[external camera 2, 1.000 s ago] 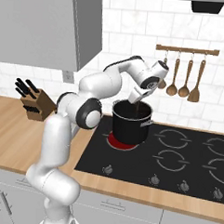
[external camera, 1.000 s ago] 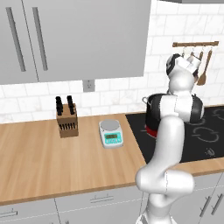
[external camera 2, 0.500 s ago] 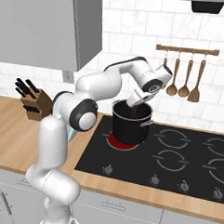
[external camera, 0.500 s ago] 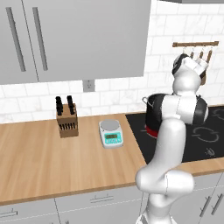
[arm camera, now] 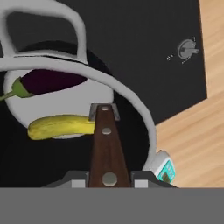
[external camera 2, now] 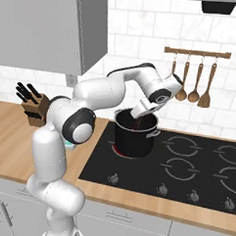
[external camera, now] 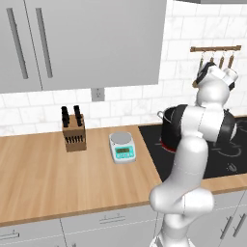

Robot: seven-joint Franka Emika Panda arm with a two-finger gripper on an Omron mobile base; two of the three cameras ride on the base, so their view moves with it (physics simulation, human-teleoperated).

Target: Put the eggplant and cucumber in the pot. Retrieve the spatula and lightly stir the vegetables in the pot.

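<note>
**A:** Over the pot (external camera 2: 134,135), what is the gripper (external camera 2: 141,110) doing?

**B:** It hangs just above the rim, tilted down toward the inside. Its fingers are clamped on the spatula (arm camera: 105,144), gripping the brown handle, and the grey blade end reaches down away from the hand into the pot.

**A:** And the vegetables?

**B:** Both lie on the pot's floor, below the gripper. The cucumber (arm camera: 60,126) lies crosswise right at the spatula's blade, seemingly touching it. The eggplant (arm camera: 47,82) sits just beyond the cucumber, farther from the hand, with its green stem pointing off to the side.

**A:** What lies around the hand?

**B:** The pot stands on the black cooktop (external camera 2: 186,165). A rail of wooden spoons (external camera 2: 195,81) hangs on the wall just behind and beside the gripper. Back along the arm, on the counter (external camera: 58,178), stand a small scale (external camera: 122,147) and, farther off, a knife block (external camera: 74,130).

**A:** Does the blade touch the pot's floor?

**B:** I cannot tell; the handle hides most of it.
</note>
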